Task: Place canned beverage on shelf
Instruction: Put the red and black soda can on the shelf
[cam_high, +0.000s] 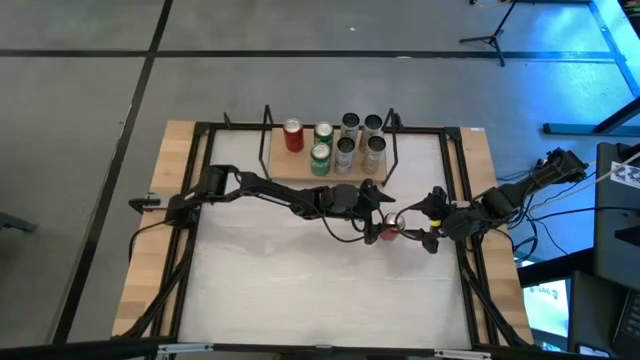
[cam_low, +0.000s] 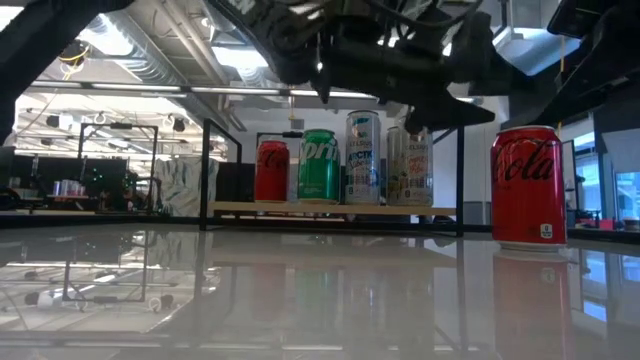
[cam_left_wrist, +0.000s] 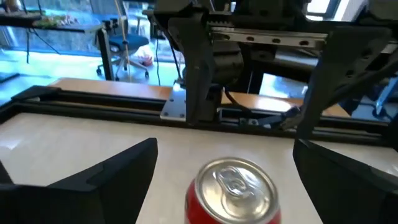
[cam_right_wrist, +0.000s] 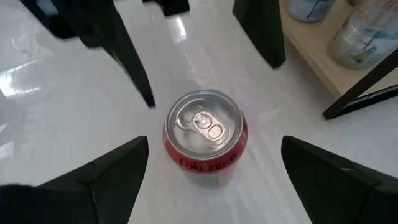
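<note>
I have both hands over the white bench (cam_high: 320, 290), meeting around one red can (cam_high: 388, 233) that stands upright on the bench top, out in front of the shelf (cam_high: 330, 170) and not on it.

My left hand (cam_high: 372, 212) reaches in from the left side of the can. In its wrist view the two dark fingers (cam_left_wrist: 112, 174) stand wide apart with the can's silver top (cam_left_wrist: 231, 183) between them; neither finger touches the can that I can see. Just beyond the can in that same view sits the right hand's body, facing mine.

My right hand (cam_high: 415, 232) comes from the opposite side. Its fingers (cam_right_wrist: 99, 174) are also spread wide, with the can (cam_right_wrist: 205, 140) standing centred between and a little ahead of them, bare bench showing on both sides. It holds nothing. Past the can from this hand I see the left hand's fingers (cam_right_wrist: 121, 46) pointing nearly level, and off to the side the edge of the shelf board (cam_right_wrist: 323, 62).

On the shelf itself stand seven cans: a red one (cam_high: 293, 135), two green ones (cam_high: 322, 133), and four pale ones (cam_high: 372, 125). From bench height the red can (cam_low: 528, 187) stands alone, nearer than the shelf row (cam_low: 345, 158), under both arms.
</note>
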